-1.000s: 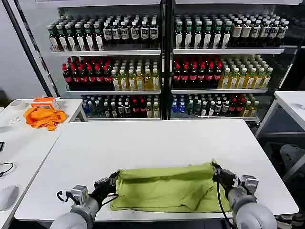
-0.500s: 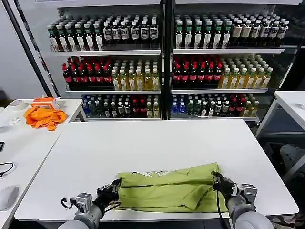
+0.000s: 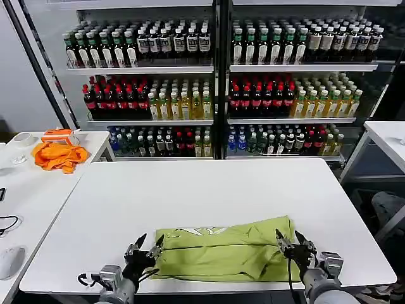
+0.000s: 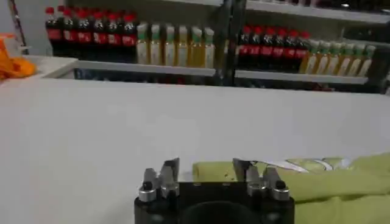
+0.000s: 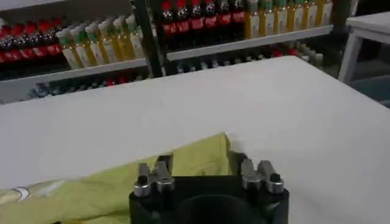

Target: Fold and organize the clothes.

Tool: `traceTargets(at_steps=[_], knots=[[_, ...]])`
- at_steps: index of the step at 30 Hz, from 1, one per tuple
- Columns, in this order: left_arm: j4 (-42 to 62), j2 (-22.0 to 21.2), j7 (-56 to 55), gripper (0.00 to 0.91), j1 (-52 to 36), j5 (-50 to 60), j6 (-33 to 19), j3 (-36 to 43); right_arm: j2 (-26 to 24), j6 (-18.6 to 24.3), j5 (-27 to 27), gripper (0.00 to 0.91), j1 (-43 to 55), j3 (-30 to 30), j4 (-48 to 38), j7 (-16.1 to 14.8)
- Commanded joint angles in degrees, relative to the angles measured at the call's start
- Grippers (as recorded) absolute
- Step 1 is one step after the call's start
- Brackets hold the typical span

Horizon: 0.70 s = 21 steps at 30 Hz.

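Both arms low at the near table [image 3: 209, 190] edge: left gripper [image 3: 147, 245] and right gripper [image 3: 290, 242] each spread wide, holding nothing. The folded T-shirt [image 3: 221, 253] lies flat between them, its 2 ends just at the open jaws.

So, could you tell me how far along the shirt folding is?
Done: the shirt lies folded into a band near the table's front edge. In hand: nothing; left end effector and right end effector are open at its ends. Left: probably further folds.
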Motion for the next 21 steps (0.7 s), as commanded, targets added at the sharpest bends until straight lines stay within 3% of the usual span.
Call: traceTargets(at_steps=[1, 12, 13, 14, 15, 16, 21], knots=[[0.89, -6.72, -2.28, 0.907, 2.42, 5.32, -3.52, 2.32, 0.55, 0.54, -1.73, 0.907, -2.18, 0.54, 1.06, -0.36], [6.59, -8.19, -2.17, 0.907, 1.62, 10.88, -3.32, 5.31, 0.78, 1.58, -1.88, 0.907, -2.71, 0.60, 0.63, 0.08], [7.15, -8.24, -2.20, 0.776, 1.37, 10.92, -3.15, 5.39, 0.88, 1.67, -1.92, 0.907, -2.82, 0.58, 0.83, 0.19], [7.55, -8.31, -2.21, 0.544, 1.01, 10.83, -3.12, 5.55, 0.93, 1.67, -1.91, 0.907, -2.90, 0.56, 1.13, 0.35], [7.78, -8.34, -2.21, 0.101, 0.85, 10.81, -3.14, 5.63, 0.98, 1.67, -1.91, 0.907, -2.98, 0.54, 1.36, 0.48], [7.99, -8.43, -2.22, 0.020, 0.70, 10.78, -3.16, 5.69, 0.99, 1.65, -1.91, 0.907, -3.07, 0.53, 1.61, 0.56], [8.92, -9.09, -2.31, 0.020, 0.37, 10.70, -4.80, 6.17, 0.93, 1.81, -1.85, 0.907, -3.71, 1.05, 2.09, 0.79]])
